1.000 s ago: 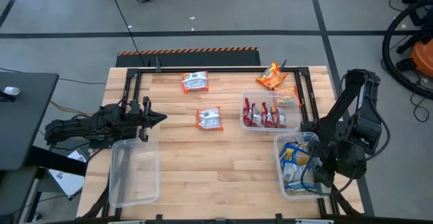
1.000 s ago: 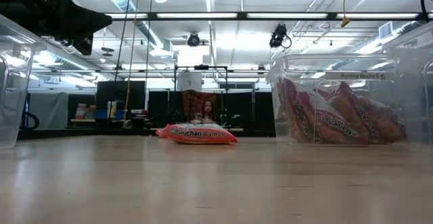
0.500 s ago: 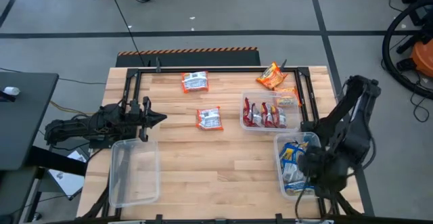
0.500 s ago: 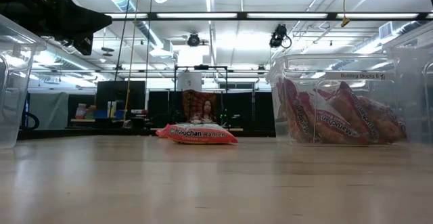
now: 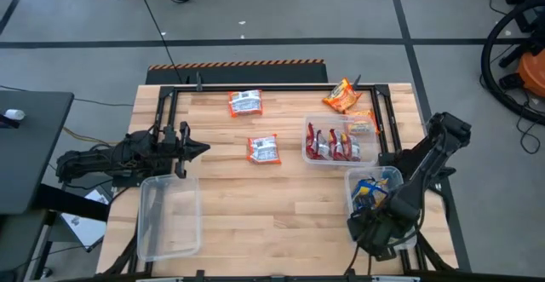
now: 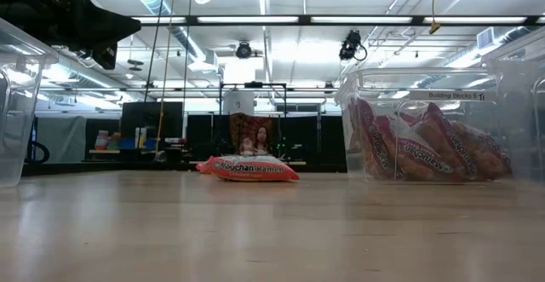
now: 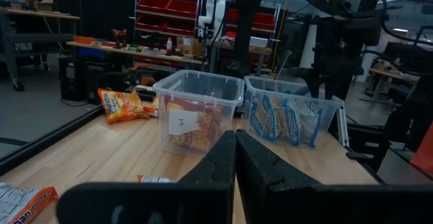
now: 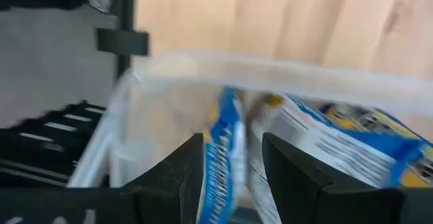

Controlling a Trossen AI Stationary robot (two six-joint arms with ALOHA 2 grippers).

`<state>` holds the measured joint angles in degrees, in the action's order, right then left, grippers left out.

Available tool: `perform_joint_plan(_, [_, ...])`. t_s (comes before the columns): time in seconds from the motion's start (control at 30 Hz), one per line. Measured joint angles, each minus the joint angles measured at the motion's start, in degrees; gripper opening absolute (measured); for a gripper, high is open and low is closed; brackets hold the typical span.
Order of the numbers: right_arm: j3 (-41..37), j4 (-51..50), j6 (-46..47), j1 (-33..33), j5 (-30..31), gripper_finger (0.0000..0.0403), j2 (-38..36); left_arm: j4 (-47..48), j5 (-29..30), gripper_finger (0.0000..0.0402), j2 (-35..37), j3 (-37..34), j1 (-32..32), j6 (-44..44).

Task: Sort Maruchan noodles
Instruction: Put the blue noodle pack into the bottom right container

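The right gripper hangs low over the near end of the bin at the table's near right corner, its two fingers apart, with the edge of a blue packet standing between them. I cannot tell whether the fingers touch that packet. In the high view the right arm reaches down from the table's right edge to the bin's near end. More blue-and-yellow packets lie inside the same bin.

The left gripper rests at the table's left side, pointing toward the middle, its fingers pressed together with nothing between them. Just near of it stands an empty clear bin.

A third bin, on the right half of the table and just beyond the blue packets' bin, holds red packets standing on edge. An orange packet lies on the wood at the far right, beyond that bin, and another orange packet sits at the bin's far right corner; I cannot tell if it is in or beside it. Two red-and-white packets lie flat on the table: one near the far edge, the other near the middle, between the left gripper and the red packets' bin. The low view shows the middle packet lying flat on the wood.
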<state>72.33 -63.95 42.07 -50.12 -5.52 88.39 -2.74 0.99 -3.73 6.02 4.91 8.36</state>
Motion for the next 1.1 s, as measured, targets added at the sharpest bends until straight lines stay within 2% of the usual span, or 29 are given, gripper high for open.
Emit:
perform_joint_plan(0.27, [-8.65, 10.45, 6.00, 0.17, -3.16, 0.0156, -0.80, -0.01, 0.00, 0.0014, 0.01, 0.00, 0.02, 0.00])
perform_joint_plan(0.43, [-10.70, 13.57, 7.26, 0.47, -3.44, 0.0144, -0.80, 0.00, 0.00, 0.0014, 0.00, 0.00, 0.01, 0.00])
perform_joint_plan(0.57, [-12.62, 15.29, 8.93, 0.27, -5.33, 0.0102, -0.56, 0.00, 0.00, 0.0014, 0.00, 0.00, 0.01, 0.00])
perform_joint_plan(0.7, [-12.70, 14.80, 10.68, 0.27, -6.06, 0.0024, -1.50, -0.01, 0.00, 0.0014, -0.01, 0.01, 0.01, 0.00])
perform_joint_plan(0.73, [-12.56, 14.58, 11.06, 0.27, -6.16, 0.0013, -2.30, 0.00, 0.00, 0.0014, -0.01, 0.00, 0.00, 0.00])
perform_joint_plan(0.97, [-7.85, 8.72, 15.20, 0.60, -5.81, 0.0006, -11.42, -0.01, 0.00, 0.0014, 0.00, 0.00, 0.01, 0.00])
perform_joint_plan(1.1, [-6.88, 7.37, 19.08, -0.78, 0.67, 0.0007, -19.14, -0.01, 0.00, 0.0014, -0.01, 0.00, 0.02, 0.00])
